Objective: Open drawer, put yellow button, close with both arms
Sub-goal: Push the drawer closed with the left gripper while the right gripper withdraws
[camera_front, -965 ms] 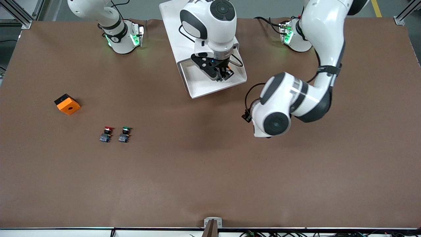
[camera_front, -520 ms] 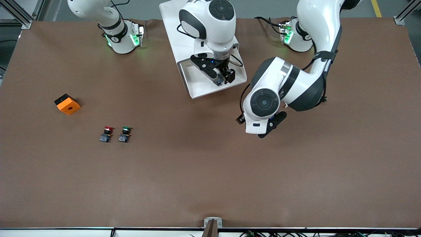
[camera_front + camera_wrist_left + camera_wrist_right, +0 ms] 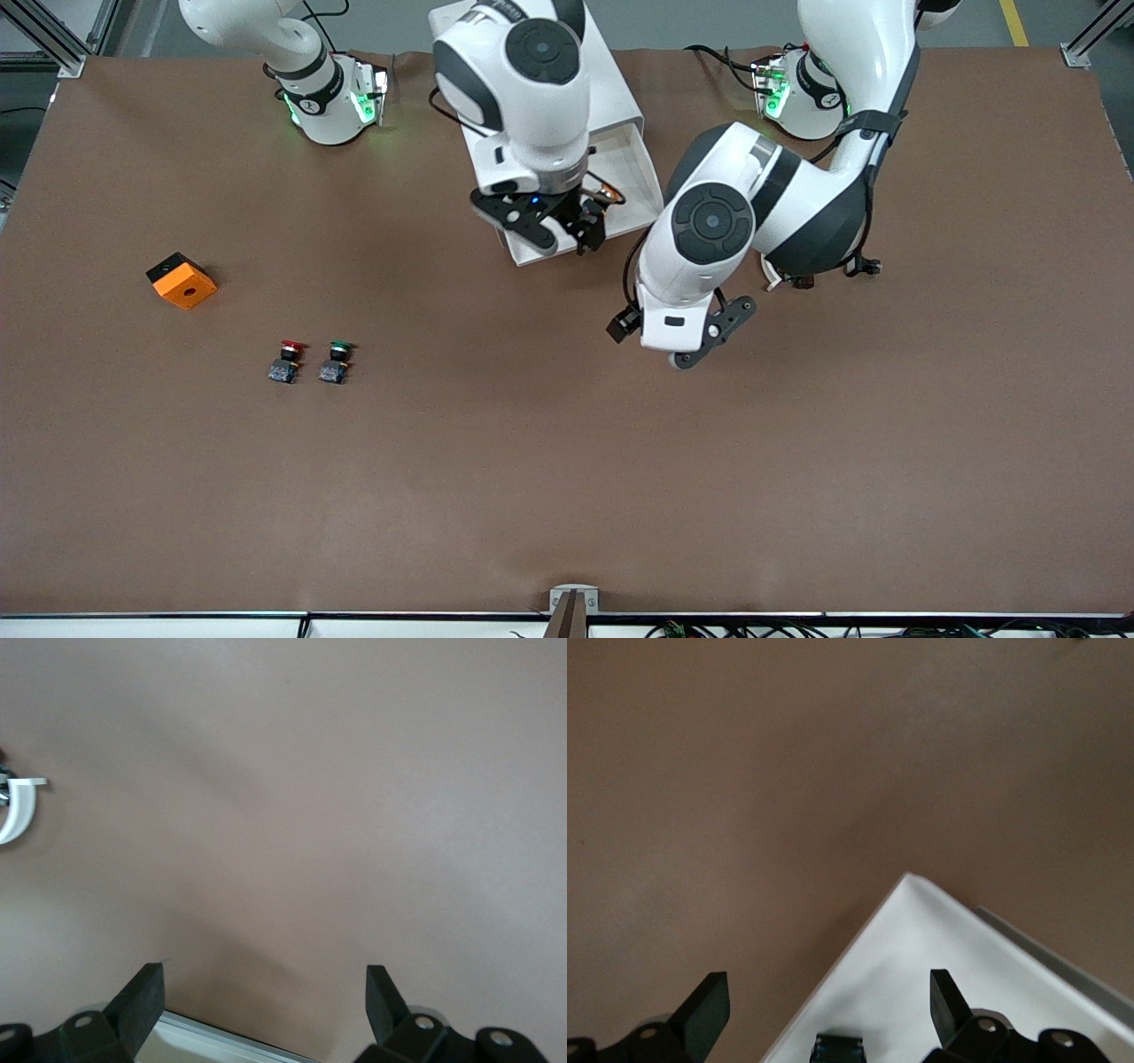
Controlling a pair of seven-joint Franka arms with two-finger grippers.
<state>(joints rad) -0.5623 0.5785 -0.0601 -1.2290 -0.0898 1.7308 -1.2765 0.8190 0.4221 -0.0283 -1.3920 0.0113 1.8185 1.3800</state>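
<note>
Taking the table [image 3: 532,496] as a clock face in the front view, the white cabinet [image 3: 611,89] is sitting at twelve o'clock. Its top drawer [image 3: 654,197] is standing pulled out toward the centre, with the white tray open to the camera.

The right arm is coming in from its base at about eleven o'clock and bending over that drawer. The right gripper [image 3: 567,237] is hanging over the tray's front edge with its fingers spread apart, gripping nothing. In the right wrist view the right gripper [image 3: 828,988] is showing both black fingers wide, with a corner of the white tray below them. A small dark block is lying on the tray floor, and that looks like the base of the yellow button [image 3: 837,1047].

From the front, a spot of orange is peeking out in the tray at about two o'clock from the right gripper. I am taking that for the yellow button [image 3: 609,193], released and lying in the drawer.

The left arm is sweeping down from its base at one o'clock. The left gripper [image 3: 709,337] is hovering over bare table at about five o'clock from the drawer's front. In its own wrist view the left gripper [image 3: 266,979] is showing fingers spread and empty over brown surface.

Out at nine o'clock an orange block [image 3: 182,280] is sitting alone. At about eight o'clock the red button [image 3: 288,361] and the green button [image 3: 337,361] are standing side by side, well apart from the drawer.
</note>
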